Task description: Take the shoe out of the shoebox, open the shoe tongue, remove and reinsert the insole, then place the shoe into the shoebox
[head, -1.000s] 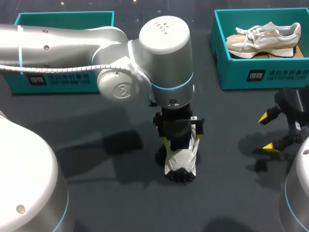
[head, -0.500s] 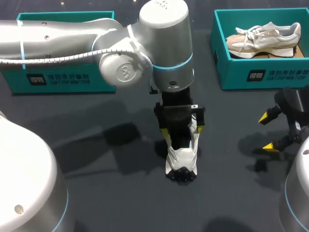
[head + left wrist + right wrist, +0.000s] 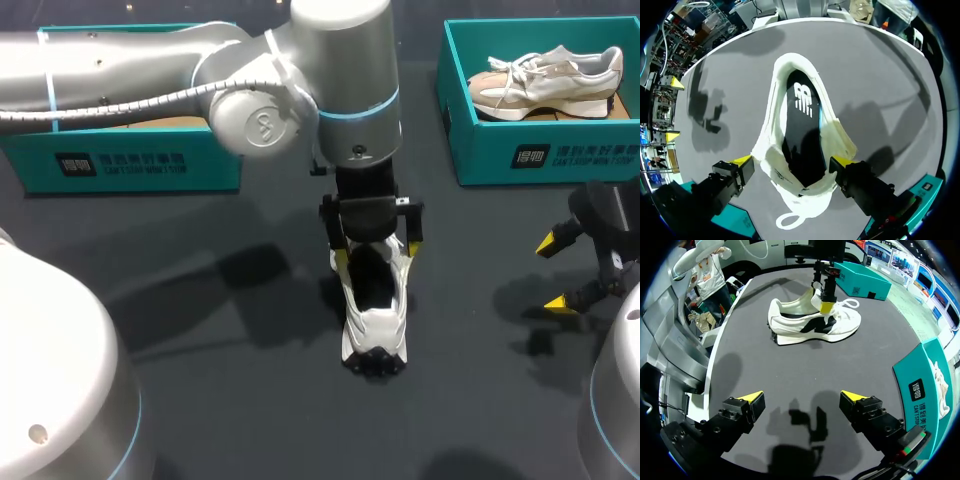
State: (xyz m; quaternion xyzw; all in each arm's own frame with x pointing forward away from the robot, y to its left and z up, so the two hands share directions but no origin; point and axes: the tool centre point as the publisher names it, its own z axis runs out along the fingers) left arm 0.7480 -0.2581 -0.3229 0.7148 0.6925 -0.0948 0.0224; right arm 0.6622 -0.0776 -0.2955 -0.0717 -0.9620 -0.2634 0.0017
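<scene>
Currently, tan shoe [image 3: 545, 82] in right shoebox [image 3: 540, 160], white shoe [image 3: 375, 325] outside

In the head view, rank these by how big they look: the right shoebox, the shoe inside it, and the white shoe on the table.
1. right shoebox: clearly largest.
2 and 3. shoe inside it and white shoe on the table: too alike to rank, and the left arm hides part of the table shoe.

— How is the dark grey matte tabletop [image 3: 200, 420] lit?
— Evenly, from overhead; soft shadows are thrown on it beside the white low-cut sneaker with the black insole [image 3: 375, 325].
— Is glare noted?
— Bright highlights are seen on the glossy silver left arm [image 3: 340, 60].
</scene>
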